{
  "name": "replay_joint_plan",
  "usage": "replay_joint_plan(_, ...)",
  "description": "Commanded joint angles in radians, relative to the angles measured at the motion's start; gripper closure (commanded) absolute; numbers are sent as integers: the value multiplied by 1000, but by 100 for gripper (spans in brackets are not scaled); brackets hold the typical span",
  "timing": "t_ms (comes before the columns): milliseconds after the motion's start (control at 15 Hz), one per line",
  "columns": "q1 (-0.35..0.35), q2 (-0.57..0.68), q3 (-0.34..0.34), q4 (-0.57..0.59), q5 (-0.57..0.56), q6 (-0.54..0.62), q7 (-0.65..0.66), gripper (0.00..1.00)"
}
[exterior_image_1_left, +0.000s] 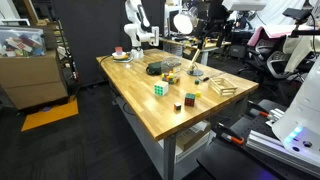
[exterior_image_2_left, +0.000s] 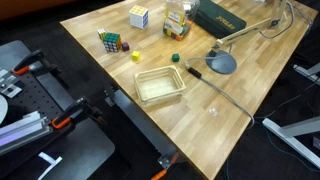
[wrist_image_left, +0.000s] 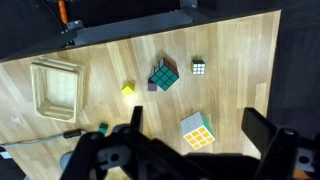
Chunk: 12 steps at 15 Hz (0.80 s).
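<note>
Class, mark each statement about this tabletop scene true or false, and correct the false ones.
1. The gripper is open and holds nothing. True.
2. The open tray has a cube in it. False: it is empty.
3. The table has a wooden top. True.
4. The yellow block sits on top of the dark puzzle cube. False: it lies on the table beside it.

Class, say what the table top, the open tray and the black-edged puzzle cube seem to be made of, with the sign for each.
Table top: wood, likely butcher block with a smooth sealed finish; jointed strips and grain show. Open tray: probably wood; its pale slats show. Puzzle cube: likely glossy plastic; black body with coloured tiles.
</note>
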Motion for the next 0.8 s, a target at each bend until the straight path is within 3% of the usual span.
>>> replay_joint_plan(0, 4, 0, -5, 2, -4, -4, 3, 0)
replay_joint_plan(267, -25, 54, 6, 30, -37, 15, 9, 0)
replay_joint_plan(667, -53, 253, 7, 115, -63, 116, 58, 0)
replay_joint_plan(733, -33, 177, -9, 68, -60, 96, 41, 0)
